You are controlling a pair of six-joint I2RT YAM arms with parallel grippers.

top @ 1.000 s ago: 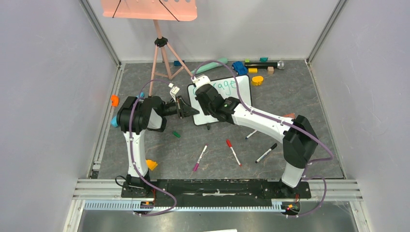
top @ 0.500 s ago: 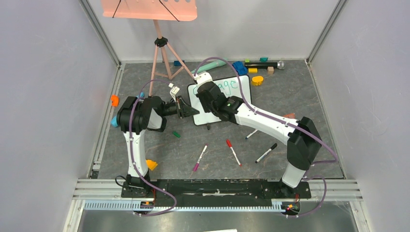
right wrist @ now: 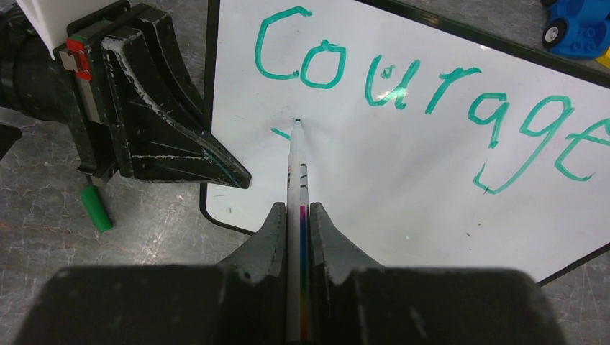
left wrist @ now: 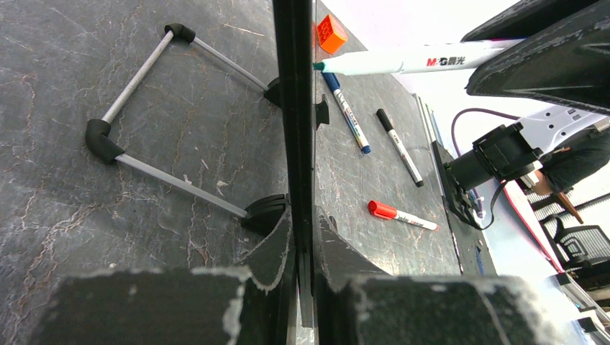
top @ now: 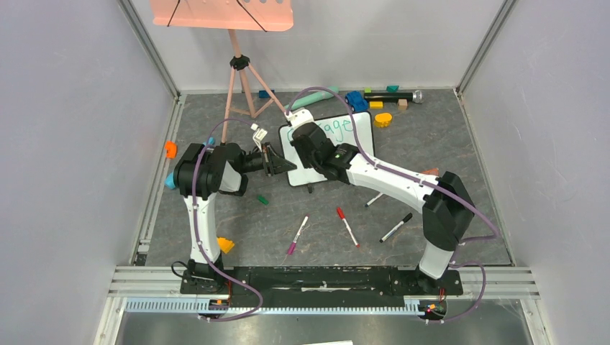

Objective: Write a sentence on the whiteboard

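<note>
- The whiteboard (top: 357,144) stands at the middle of the table (top: 237,237), towards the back, with both arms reaching to it.
- The left hand (top: 280,164) is clamped narrow on the whiteboard's left rim, one finger on each face of the board.
- The right hand (right wrist: 297,208) is closed tight on a marker (right wrist: 296,165), which points away from the wrist.
- The marker's tip touches the white surface just under the first line of writing.
- So far the sentence (right wrist: 431,90) reads "Courage" in teal along the top, with one short stroke just left of the tip.
- A red marker (top: 348,226), a black marker (top: 396,227) and a green cap (top: 262,200) lie loose on the table nearer the arm bases.
</note>
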